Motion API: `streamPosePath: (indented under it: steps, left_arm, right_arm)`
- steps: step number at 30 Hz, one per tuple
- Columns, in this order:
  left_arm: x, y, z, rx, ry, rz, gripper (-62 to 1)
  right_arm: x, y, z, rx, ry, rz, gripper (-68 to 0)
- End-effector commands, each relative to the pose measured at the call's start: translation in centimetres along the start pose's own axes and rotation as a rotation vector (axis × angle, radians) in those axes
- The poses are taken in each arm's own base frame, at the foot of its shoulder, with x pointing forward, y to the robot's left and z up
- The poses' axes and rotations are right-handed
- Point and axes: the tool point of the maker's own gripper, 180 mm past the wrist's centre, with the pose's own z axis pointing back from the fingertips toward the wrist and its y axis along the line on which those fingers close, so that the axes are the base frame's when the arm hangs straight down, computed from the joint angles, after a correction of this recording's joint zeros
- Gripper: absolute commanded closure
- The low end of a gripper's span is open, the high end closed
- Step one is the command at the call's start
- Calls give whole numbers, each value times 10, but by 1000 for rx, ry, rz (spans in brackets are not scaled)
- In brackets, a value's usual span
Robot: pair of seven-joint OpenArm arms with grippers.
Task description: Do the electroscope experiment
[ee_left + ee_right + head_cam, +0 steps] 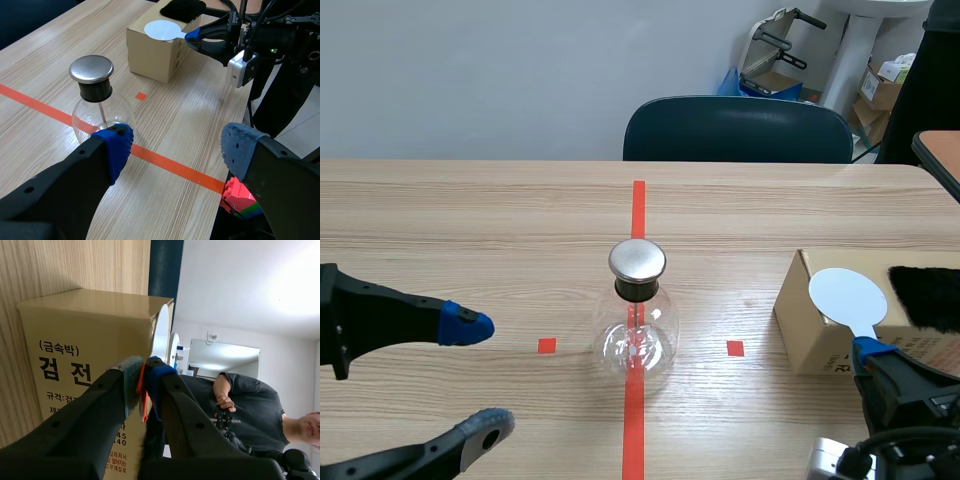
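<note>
The electroscope, a clear glass flask [636, 335] with a metal cap [637, 260], stands upright on the red tape line at the table's middle. My left gripper [478, 378] is open to its left, nothing between its blue pads; in the left wrist view the flask [100, 115] stands just ahead of one finger [115, 147]. A white disc paddle [847, 297] lies on a cardboard box [810, 335] at the right. My right gripper [872, 350] is shut on the paddle's thin handle [143, 390]. A black fur pad [925, 297] lies on the box beside the disc.
A dark blue chair [737, 130] stands behind the table's far edge. In the left wrist view the right arm [260, 40] comes in over the table's edge, with coloured toy bricks [237, 197] below that edge. A person [250, 405] shows in the right wrist view's background.
</note>
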Motion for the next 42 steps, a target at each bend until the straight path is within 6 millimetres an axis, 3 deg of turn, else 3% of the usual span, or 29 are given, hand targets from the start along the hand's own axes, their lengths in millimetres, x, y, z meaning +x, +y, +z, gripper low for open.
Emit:
streamPosePath:
  steps: [1,42]
  left_arm:
    - [5,0,-1,2,-28,12,-401]
    - [5,4,1,25,-61,24,-401]
  right_arm:
    - [-8,-19,-4,-81,9,28,-8]
    - [-7,-19,-4,-81,7,28,-9]
